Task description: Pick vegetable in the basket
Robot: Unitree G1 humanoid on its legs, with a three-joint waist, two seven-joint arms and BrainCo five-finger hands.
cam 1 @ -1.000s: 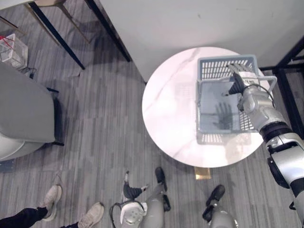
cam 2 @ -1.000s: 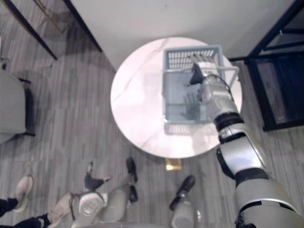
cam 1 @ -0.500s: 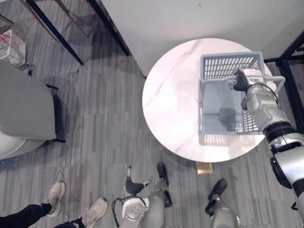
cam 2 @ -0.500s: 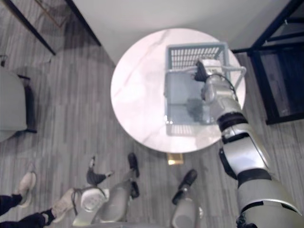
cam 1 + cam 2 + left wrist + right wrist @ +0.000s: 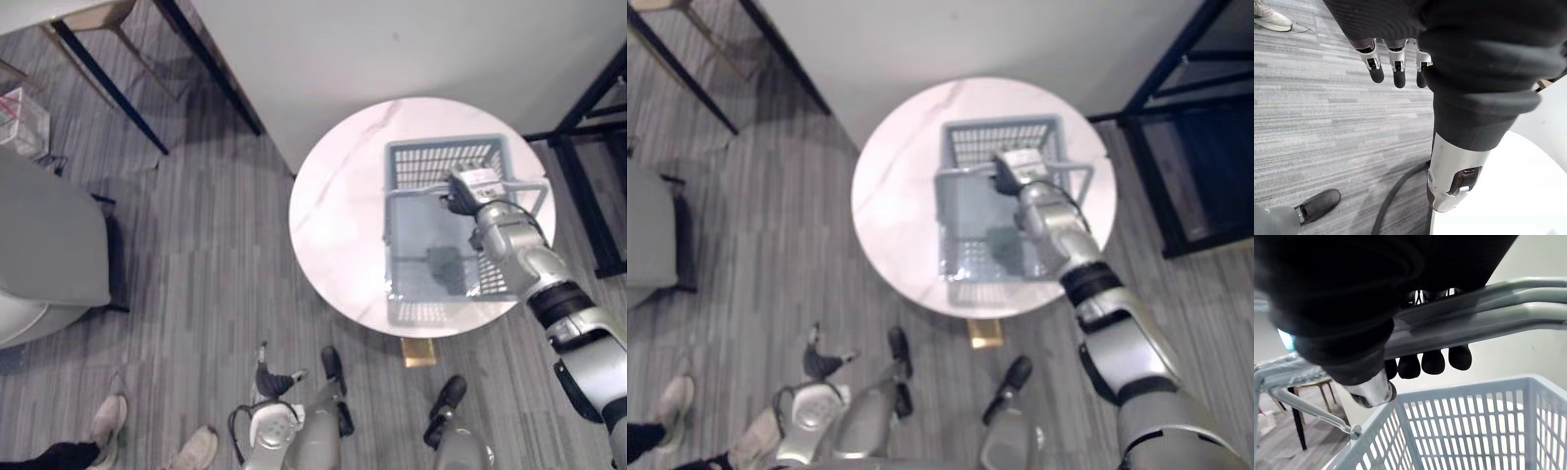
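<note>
**Right hand closed on the handle of an apparently empty basket on a round table**

Seen from above, a round white marble table point(image 5: 333, 196) stands on grey wood-patterned flooring. A pale blue-grey slatted plastic basket point(image 5: 446, 157) sits on the right half of the table, its outer side close to the right edge and its near wall close to the near edge. A hoop handle point(image 5: 416, 191) arches across it from side to side. The right hand point(image 5: 468, 188) is at about the middle of that handle. In the right wrist view its dark fingertips point(image 5: 1432, 361) are curled under the bar, so the hand is closed round the handle. The basket floor that shows looks bare; I can make out no vegetable in it or on the table.

The left hand point(image 5: 1396, 61) is held above table height beside the table, its fingers loosely extended over the floor and holding nothing.

What could go wrong, as a judgement: the handle seems to pivot, so a quick lift could set the basket swinging or tipping. A sideways pull on the smooth top could slide it off the near or right edge. A black metal frame point(image 5: 588, 117) stands just beside the table's right edge and could be struck. With no vegetable in sight, the hand may reach for nothing
</note>
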